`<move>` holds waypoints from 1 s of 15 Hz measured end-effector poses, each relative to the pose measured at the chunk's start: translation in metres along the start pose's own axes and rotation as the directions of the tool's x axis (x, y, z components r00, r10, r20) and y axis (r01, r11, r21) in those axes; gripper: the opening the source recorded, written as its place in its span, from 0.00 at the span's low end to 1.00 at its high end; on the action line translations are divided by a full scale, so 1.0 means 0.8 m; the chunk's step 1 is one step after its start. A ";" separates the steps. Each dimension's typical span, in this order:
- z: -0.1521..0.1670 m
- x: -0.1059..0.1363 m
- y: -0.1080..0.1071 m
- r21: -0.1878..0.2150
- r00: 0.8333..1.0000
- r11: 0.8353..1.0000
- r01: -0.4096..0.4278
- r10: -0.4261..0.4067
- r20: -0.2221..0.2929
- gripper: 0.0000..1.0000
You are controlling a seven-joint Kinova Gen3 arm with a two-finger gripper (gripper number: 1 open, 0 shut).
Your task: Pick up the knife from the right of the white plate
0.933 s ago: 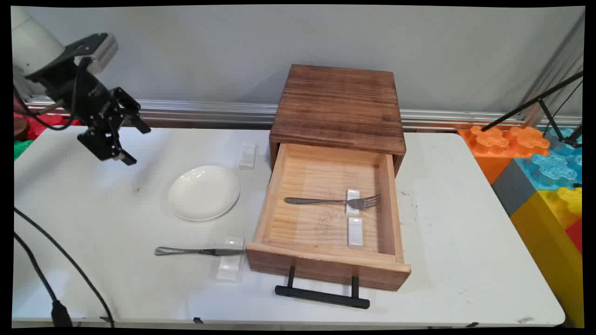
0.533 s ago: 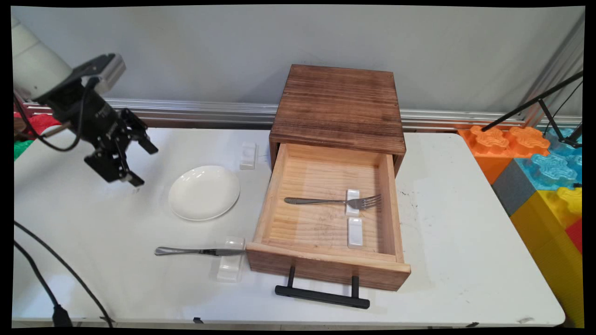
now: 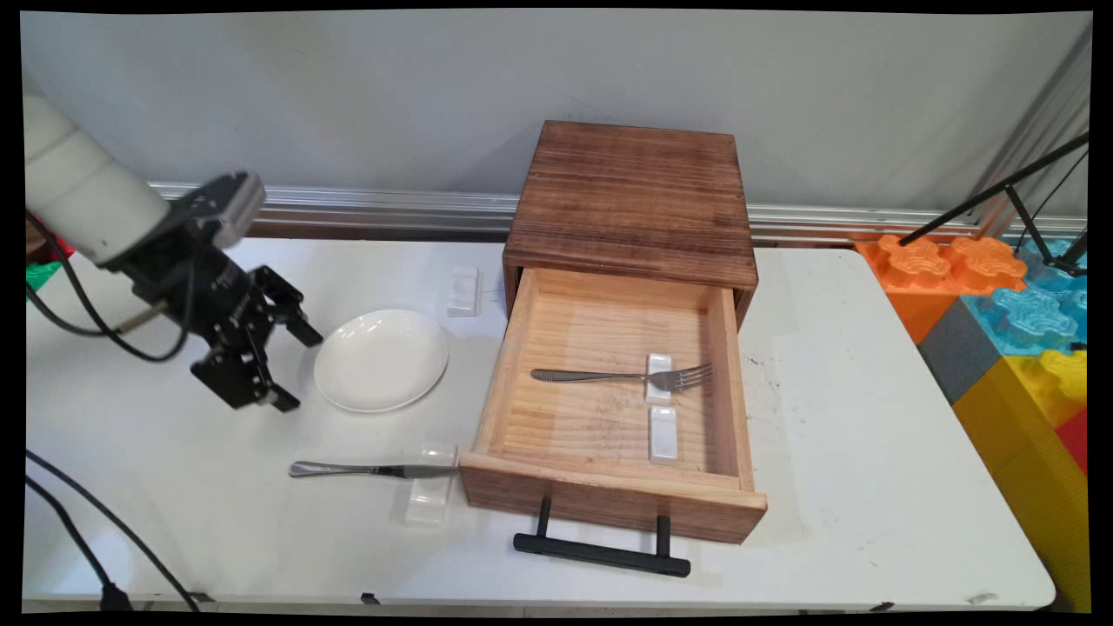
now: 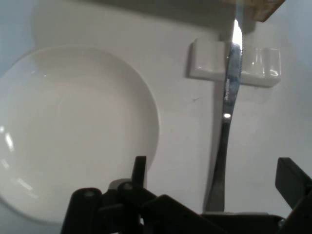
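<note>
You are looking at a white table (image 3: 869,452) set against a pale grey wall, with bright toy blocks (image 3: 1009,296) stacked off its far right end. Your gripper (image 3: 291,369) hangs above the table's left part with its two black fingers spread wide and nothing between them.

Nearest to it is the white plate (image 3: 381,359), just beside the fingertips on the side away from the arm; in the hand view the plate (image 4: 73,131) fills the left half of the picture, one finger (image 4: 140,170) rising in front of its rim. Below the gripper, toward the table's near edge, lies a table knife (image 3: 369,470), handle pointing left and blade resting across a small white rest (image 3: 432,491). In the hand view the knife (image 4: 226,122) runs up between the spread fingers, its blade crossing the rest (image 4: 209,66).

Farther from your hand, beyond the plate, another white rest (image 3: 463,290) sits bare near the wooden box (image 3: 633,196). The box's drawer (image 3: 609,496) is pulled fully out toward the near edge, its black bar handle (image 3: 602,556) in front. Inside, a fork (image 3: 622,376) lies with its tines on one white rest (image 3: 658,376), and a second rest (image 3: 663,434) sits bare just beside that one, nearer the drawer's front. Black cables (image 3: 87,522) trail across the table's left corner.
</note>
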 end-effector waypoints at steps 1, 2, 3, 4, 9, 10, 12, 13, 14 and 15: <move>0.006 0.000 0.003 -0.001 1.000 1.000 -0.001 0.001 0.000 1.00; 0.014 0.000 0.007 -0.004 1.000 1.000 -0.003 0.003 0.001 1.00; 0.021 -0.001 0.010 -0.007 1.000 1.000 -0.005 0.005 0.001 1.00; 0.030 -0.001 0.014 -0.013 1.000 1.000 -0.009 0.009 0.002 1.00; 0.070 -0.001 0.024 -0.022 1.000 0.999 -0.026 0.027 0.002 1.00; 0.078 -0.001 0.025 -0.023 1.000 0.999 -0.030 0.030 0.002 1.00; 0.096 -0.001 0.027 -0.024 0.999 0.999 -0.037 0.037 0.001 1.00; 0.103 0.000 0.027 -0.024 0.999 0.999 -0.040 0.040 0.000 1.00; 0.111 0.000 0.027 -0.024 0.999 0.999 -0.043 0.044 0.000 1.00; 0.119 0.000 0.028 -0.026 0.999 0.999 -0.046 0.046 0.000 1.00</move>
